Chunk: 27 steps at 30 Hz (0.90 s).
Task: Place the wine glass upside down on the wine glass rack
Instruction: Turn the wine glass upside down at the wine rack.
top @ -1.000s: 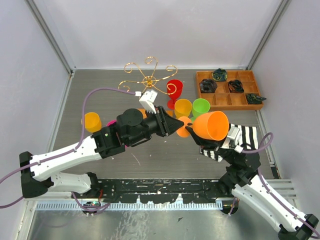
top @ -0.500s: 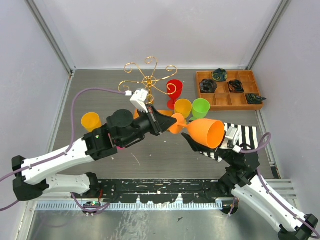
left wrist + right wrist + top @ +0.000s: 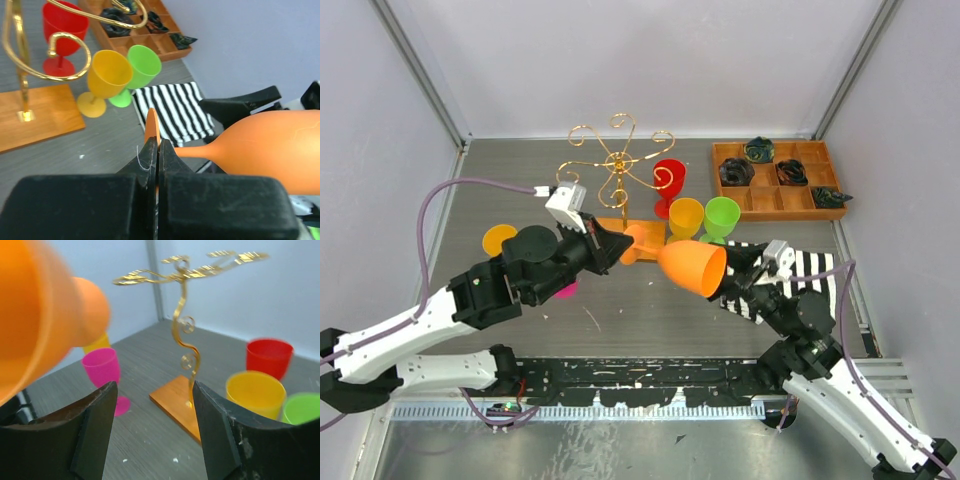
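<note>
Firmly pinches the glossy orange wine glass (image 3: 690, 267) by its flat foot in the left claw (image 3: 612, 243), sideways above the tabletop (image 3: 520, 190), at 5 o'clock from the curled gold-wire wine glass rack (image 3: 616, 165). Holds right claw (image 3: 735, 275) spread beside the bowl. Shows dark crumpled items (image 3: 736, 172) in compartments of the wooden tray (image 3: 770, 214).

On the grey desk (image 3: 510, 195): red goblet (image 3: 669, 180), yellow goblet (image 3: 686, 216) and green goblet (image 3: 722, 214) clustered; pink goblet (image 3: 102, 371); orange cup (image 3: 500, 240); striped cloth (image 3: 810, 272); compartmented wooden tray (image 3: 775, 213) holding dark items (image 3: 735, 172).
</note>
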Each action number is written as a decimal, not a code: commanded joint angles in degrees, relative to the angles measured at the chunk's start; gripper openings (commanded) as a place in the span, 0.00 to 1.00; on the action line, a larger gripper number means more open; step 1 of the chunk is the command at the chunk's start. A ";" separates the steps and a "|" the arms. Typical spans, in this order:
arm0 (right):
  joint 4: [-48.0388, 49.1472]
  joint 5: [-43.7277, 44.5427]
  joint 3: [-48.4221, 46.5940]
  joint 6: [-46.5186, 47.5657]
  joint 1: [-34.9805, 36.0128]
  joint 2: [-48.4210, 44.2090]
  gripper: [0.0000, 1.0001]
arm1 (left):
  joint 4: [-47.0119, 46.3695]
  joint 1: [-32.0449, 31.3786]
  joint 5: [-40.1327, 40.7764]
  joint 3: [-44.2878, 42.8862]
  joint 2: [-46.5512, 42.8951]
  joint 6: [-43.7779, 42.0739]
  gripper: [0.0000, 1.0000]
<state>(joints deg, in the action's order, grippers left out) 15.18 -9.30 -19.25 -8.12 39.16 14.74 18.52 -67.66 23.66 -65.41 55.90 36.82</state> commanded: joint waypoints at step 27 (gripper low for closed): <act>-68.15 29.95 -56.00 -23.59 0.19 24.13 1.00 | 24.79 -0.49 2.99 -32.84 9.82 -11.32 0.00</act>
<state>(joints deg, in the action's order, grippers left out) -54.54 17.41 -69.93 -33.08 39.16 39.94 42.33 -67.68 30.30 -93.47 62.85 22.50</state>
